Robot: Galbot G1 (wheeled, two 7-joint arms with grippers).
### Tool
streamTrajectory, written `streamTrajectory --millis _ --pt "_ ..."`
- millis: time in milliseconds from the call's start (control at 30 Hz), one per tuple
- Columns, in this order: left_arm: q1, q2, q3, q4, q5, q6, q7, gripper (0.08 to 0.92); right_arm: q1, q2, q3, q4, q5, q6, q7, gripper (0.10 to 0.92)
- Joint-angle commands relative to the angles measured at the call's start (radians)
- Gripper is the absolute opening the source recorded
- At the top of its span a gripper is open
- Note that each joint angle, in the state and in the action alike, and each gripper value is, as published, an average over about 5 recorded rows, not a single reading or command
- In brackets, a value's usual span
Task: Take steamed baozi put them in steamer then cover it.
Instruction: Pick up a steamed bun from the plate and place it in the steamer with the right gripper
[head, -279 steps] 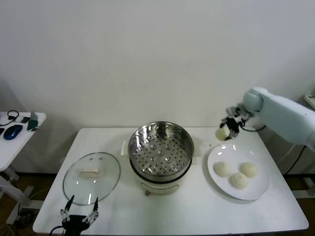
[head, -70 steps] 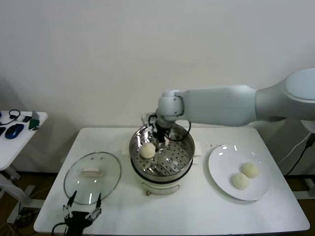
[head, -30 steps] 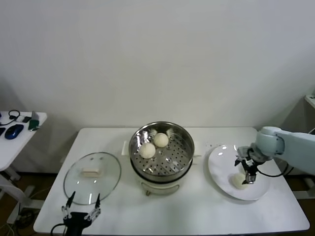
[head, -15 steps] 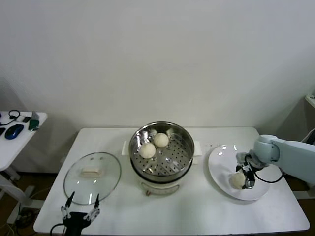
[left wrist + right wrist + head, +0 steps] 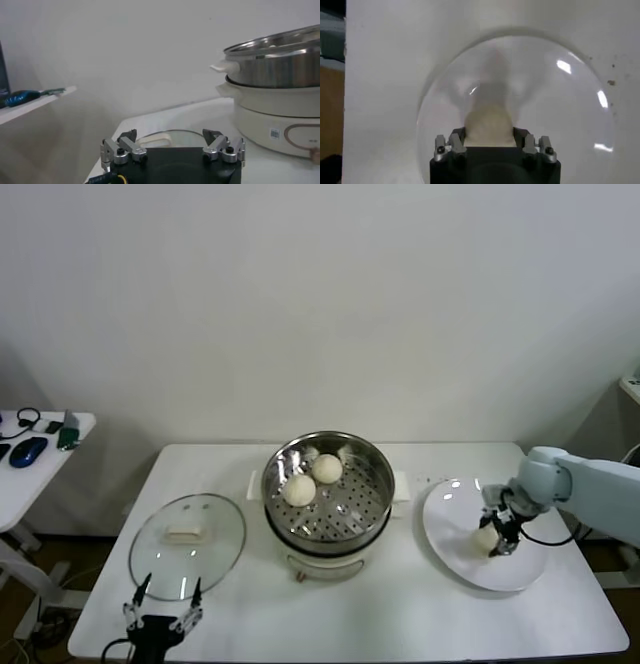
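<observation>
The steamer stands mid-table with two baozi inside, one nearer me and one behind it. My right gripper is shut on a third baozi and holds it just above the white plate. In the right wrist view that baozi sits between the fingers over the plate. No fourth baozi shows. The cover lies flat on the table left of the steamer. My left gripper is open and empty at the table's front edge, just before the cover.
A small side table at the far left holds a blue mouse and small items. The wall is close behind the white table. In the left wrist view the steamer rises beside the cover.
My right gripper closed on the baozi on the plate and raised it a little. Earlier it carried two baozi into the steamer. The left arm has not moved.
</observation>
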Motion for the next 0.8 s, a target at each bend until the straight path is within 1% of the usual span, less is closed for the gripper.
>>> streamTrajectory --millis 33,200,433,633,800 --pt "0.002 -0.002 0.001 -0.002 0.004 -0.002 0.000 0.823 0.456 0.088 -0.223 0.030 0.095 0.151 -0.071 0.645" --pt "0.003 0.000 -0.004 -0.003 0.002 -0.003 0.000 0.823 0.685 0.223 -0.214 0.089 0.177 0.285 -0.096 0.645" --pt "-0.001 -0.004 -0.001 -0.009 0.004 -0.001 0.002 0.823 0.729 0.375 -0.123 0.266 0.175 0.367 -0.059 0.645" --pt "0.004 -0.008 0.000 -0.011 0.006 -0.003 0.000 0.823 0.593 0.492 -0.111 0.374 0.051 0.426 0.062 0.645" --pt "0.005 -0.009 -0.004 -0.011 0.005 -0.003 -0.001 0.823 0.407 0.578 -0.059 0.354 -0.069 0.429 0.130 0.645"
